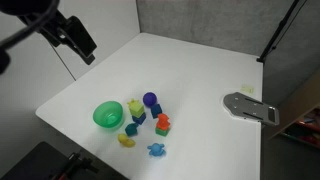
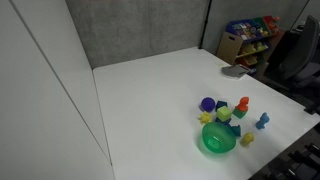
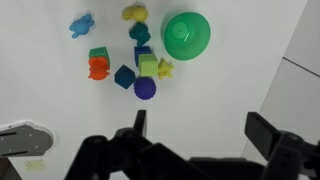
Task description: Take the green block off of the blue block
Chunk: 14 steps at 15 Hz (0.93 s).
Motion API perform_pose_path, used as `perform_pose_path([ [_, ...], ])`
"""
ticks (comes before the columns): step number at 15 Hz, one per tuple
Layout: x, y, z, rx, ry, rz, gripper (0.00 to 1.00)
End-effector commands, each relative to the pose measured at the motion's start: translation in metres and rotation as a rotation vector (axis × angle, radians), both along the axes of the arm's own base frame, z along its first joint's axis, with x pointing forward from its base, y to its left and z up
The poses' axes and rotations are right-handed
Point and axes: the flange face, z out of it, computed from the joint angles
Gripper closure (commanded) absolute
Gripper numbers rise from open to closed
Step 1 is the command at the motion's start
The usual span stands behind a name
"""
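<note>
The fingers stand wide apart with nothing between them, and the gripper hangs high above the bare white table, well apart from every toy. Far ahead of the fingertips, a little toward one finger's side, the green block sits on the blue block in the middle of a tight cluster. As I judge it, the risk lies in that crowding. A purple ball lies just on the near side of the stack, a yellow star sits hard against one flank, touching or not I cannot tell, and another dark blue cube is close on the other. Open fingers coming down could send the ball rolling or tip the stack, and closing too low would catch the blue block as well. Beyond the stack stands the green bowl. Between fingers and cluster there is plenty of open room. The table edge runs off to one side and a flat grey plate lies out past the other finger — both clear of a straight approach.
</note>
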Motion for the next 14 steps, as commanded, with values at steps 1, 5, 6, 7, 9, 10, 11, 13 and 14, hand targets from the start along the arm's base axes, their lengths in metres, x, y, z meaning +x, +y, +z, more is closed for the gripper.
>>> perform_pose_path([
  [1,0.0,0.0,0.001,0.0,0.001,0.0,0.0],
  [5,0.0,0.0,0.001,0.0,0.001,0.0,0.0],
  [6,0.0,0.0,0.001,0.0,0.001,0.0,0.0],
  [7,0.005,0.002,0.002,-0.003,0.008,-0.007,0.0],
  [9,0.018,0.009,0.004,-0.028,0.019,-0.02,0.0],
  [10,0.026,0.013,0.004,-0.036,0.03,-0.024,0.0],
  [11,0.033,0.017,0.004,-0.046,0.039,-0.031,0.0],
  [13,0.049,0.025,0.0,-0.074,0.055,-0.052,0.0],
  [14,0.057,0.029,-0.004,-0.088,0.062,-0.066,0.0],
])
